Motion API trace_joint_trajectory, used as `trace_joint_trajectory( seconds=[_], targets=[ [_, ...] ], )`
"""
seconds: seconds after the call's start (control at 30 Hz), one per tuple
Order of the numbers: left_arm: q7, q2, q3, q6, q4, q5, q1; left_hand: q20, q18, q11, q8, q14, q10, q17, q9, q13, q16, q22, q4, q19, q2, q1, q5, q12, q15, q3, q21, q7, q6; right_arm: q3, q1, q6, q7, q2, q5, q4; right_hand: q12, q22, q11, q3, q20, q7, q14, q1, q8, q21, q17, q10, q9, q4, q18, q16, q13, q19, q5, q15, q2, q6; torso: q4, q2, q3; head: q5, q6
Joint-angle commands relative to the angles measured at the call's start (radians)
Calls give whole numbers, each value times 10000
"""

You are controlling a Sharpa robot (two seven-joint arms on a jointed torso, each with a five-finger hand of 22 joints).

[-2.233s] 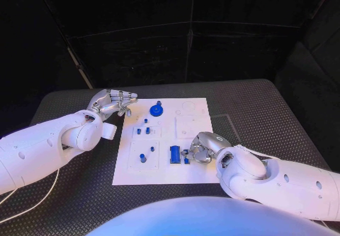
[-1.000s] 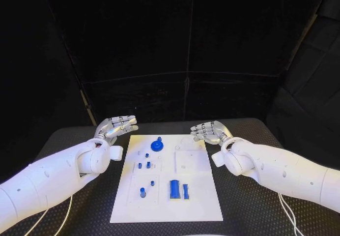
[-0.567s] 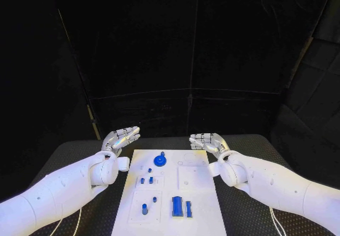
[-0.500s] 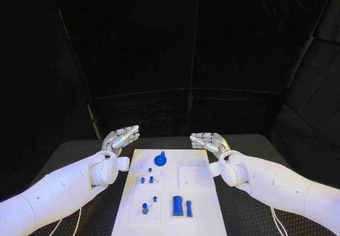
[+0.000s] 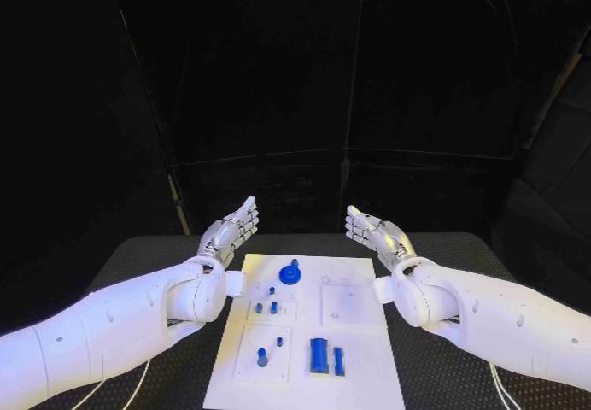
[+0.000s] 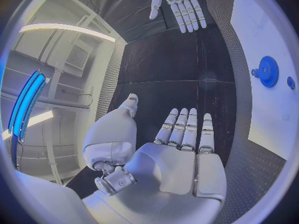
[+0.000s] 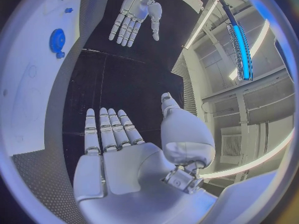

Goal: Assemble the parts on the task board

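Note:
The white task board lies on the black table in the head view. On it sit a blue gear, several small blue pegs and two blue bars near its front. My left hand is raised off the board's far left corner, fingers straight and apart, holding nothing. My right hand is raised off the far right corner, likewise flat and empty. The left wrist view shows my left hand with the right hand across from it and the gear.
The black ribbed table stretches round the board on both sides. A dark curtain closes the back. The right wrist view shows the board's edge beside my right hand.
The camera has tilted up. Both hands have opened from curled to flat and risen beyond the board's far corners. Earlier, the right hand left the blue bars at the board's front.

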Motion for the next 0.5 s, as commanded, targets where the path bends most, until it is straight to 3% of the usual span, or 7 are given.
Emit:
trace_joint_trajectory(
  seconds=[0.03, 0.07, 0.1, 0.17, 0.2, 0.23, 0.5],
  targets=[
    [492, -256, -92, -1840, 847, -128, 138, -437, -324, -286, -80, -1345, -1417, -62, -35, -37, -113, -429, -225, -835, 52, -2070, -76, -75, -219, -787, -74, -192, -1411, -123, 207, -1781, 754, -302, 1278, 850, -71, -371, -583, -7, -403, -584, -1546, -2194, -77, -395, -79, -1549, -43, -257, -373, -85, -38, -1191, -1001, -319, 5, -1384, 3, 14, 12, 4, 0],
    [525, -334, -126, -2030, 1072, -135, 170, -462, -373, -286, -80, -1456, -1539, -62, -35, -37, -113, -467, -225, -917, 52, -2246, -76, -75, -219, -787, -74, -192, -1534, -165, 261, -1954, 812, -391, 1401, 1068, -71, -371, -583, -7, -440, -584, -1669, -2368, -77, -428, -79, -1674, -43, -257, -373, -85, -38, -1285, -1001, -319, 5, -1493, 3, 14, 12, 4, 0],
    [553, -402, -156, -2195, 1268, -142, 198, -483, -1080, -286, -80, -1521, -1605, -62, -35, -37, -113, -485, -225, -960, 52, -2347, -76, -75, -219, -787, -74, -192, -1603, -202, 309, -2108, 863, -470, 1510, 1262, -71, -371, -583, -7, -471, -584, -1783, -2524, -77, -457, -79, -1785, -43, -257, -373, -85, -38, -1370, -1001, -319, 5, -1595, 3, 14, 12, 4, 0],
    [601, -516, -207, -2473, 1598, -152, 245, -563, -1080, -286, -80, -1732, -1824, -62, -35, -37, -113, -554, -225, -1079, 52, -2669, -76, -75, -219, -787, -74, -192, -1825, -265, 389, -2367, 949, -604, 1693, 1588, -71, -371, -583, -7, -524, -584, -2002, -2840, -77, -1208, -79, -2003, -43, -257, -372, -85, -38, -1544, -1001, -319, 5, -1794, 3, 14, 12, 4, 0],
    [620, -562, -227, -2583, 1730, -156, 263, -583, -1080, -286, -80, -1821, -1917, -62, -35, -37, -113, -581, -225, -1143, 52, -2811, -76, -75, -219, -787, -74, -192, -1917, -290, 421, -2470, 984, -657, 1766, 1718, -71, -371, -583, -7, -1248, -584, -2112, -2989, -77, -1208, -79, -2112, -43, -257, -372, -85, -38, -1625, -1001, -319, 5, -1888, 3, 14, 12, 4, 0],
    [637, -601, -245, -2679, 1844, -160, 279, -1307, -1080, -286, -80, -1911, -2008, -62, -35, -37, -113, -1310, -225, -1196, 52, -2947, -76, -75, -219, -787, -74, -192, -2013, -311, 448, -2559, 1013, -702, 1829, 1830, -71, -371, -583, -7, -1248, -584, -2212, -3133, -77, -1208, -79, -2213, -43, -257, -1074, -85, -38, -1698, -1001, -319, 5, -1977, 3, 14, 12, 4, 0],
    [676, -695, -286, -2908, 2116, -169, 318, -1307, -1080, -286, -80, -2541, -2671, -62, -35, -37, -113, -1310, -225, -1609, 52, -3911, -76, -75, -219, -787, -74, -192, -2673, -361, 513, -2767, 1082, -809, 1976, 2091, -71, -371, -583, -7, -1248, -584, -2923, -4129, -77, -1208, -79, -2912, -43, -257, -1074, -85, -38, -2235, -1001, -319, 5, -2611, 3, 14, 12, 4, 0]
  ],
)
